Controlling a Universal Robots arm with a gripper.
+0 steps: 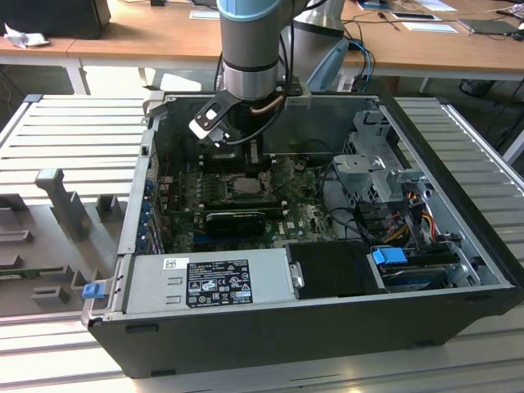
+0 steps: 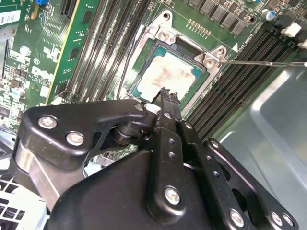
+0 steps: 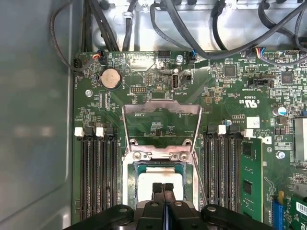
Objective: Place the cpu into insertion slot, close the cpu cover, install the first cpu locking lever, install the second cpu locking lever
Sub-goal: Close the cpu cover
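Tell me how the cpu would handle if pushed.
The cpu looks like a flat, rigid, metal-topped square, so it likely won't bend or roll. Seated in its socket, it should resist sliding. Its smeared top may feel slick.

A grey ribbed metal counter point(image 1: 65, 131) in front; behind it, long wooden desks point(image 1: 139, 41) with scattered papers point(image 1: 428, 26).

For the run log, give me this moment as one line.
gripper: shut, tips at silver-grey square cpu | cpu: seated in socket | grey hinged metal-frame cpu cover: open
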